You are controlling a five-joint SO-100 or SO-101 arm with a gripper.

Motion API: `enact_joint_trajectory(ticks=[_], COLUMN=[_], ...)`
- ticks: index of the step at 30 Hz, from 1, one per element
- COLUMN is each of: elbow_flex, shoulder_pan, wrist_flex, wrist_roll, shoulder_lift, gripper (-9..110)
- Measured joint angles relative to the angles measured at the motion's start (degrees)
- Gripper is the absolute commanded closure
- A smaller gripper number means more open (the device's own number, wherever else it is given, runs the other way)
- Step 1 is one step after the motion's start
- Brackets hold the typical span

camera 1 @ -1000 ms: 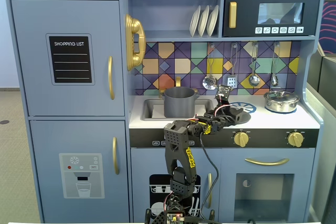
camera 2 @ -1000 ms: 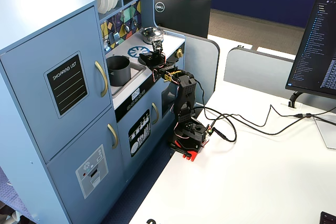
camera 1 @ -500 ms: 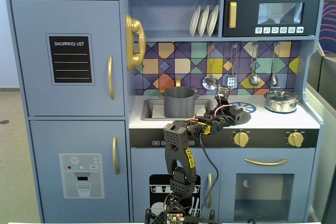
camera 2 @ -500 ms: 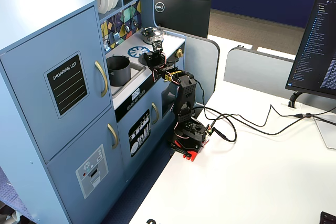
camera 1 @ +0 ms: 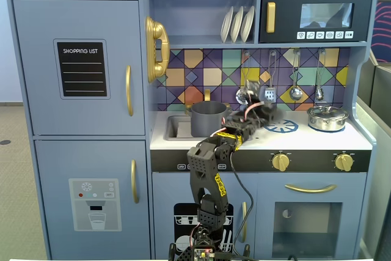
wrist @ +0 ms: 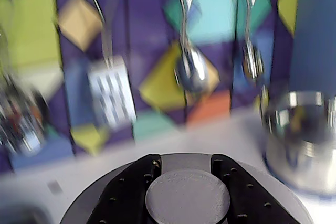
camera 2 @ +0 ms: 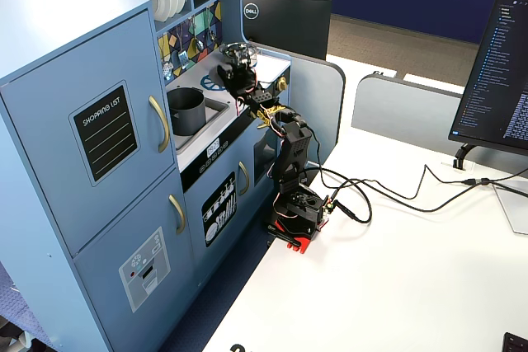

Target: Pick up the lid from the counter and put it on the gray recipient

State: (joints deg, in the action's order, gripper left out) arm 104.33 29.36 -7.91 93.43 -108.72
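My gripper is shut on the small central knob of the dark-gray lid; the black fingers press it from both sides. In a fixed view the gripper with the lid is blurred, over the counter to the right of the gray recipient, by the blue-and-white burner print. The open gray pot stands in the sink area, left of the gripper in another fixed view. Whether the lid touches the counter I cannot tell.
A shiny silver lidded pot stands at the counter's right end and shows in the wrist view. Utensils hang on the tiled back wall. A shelf with plates and a microwave are above.
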Motion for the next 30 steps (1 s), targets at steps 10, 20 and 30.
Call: enact_joint_trajectory(ticks=[10,20,30], elbow_flex=[-3.6,-2.02,-0.53], shoulder_pan=[-11.69,-21.01,-25.31], wrist_flex=[11.95,13.89,13.89], wrist_roll=[0.0,-0.35,-2.37], shoulder_lift=[-10.81,-12.13,-10.46], gripper=[102,102,102])
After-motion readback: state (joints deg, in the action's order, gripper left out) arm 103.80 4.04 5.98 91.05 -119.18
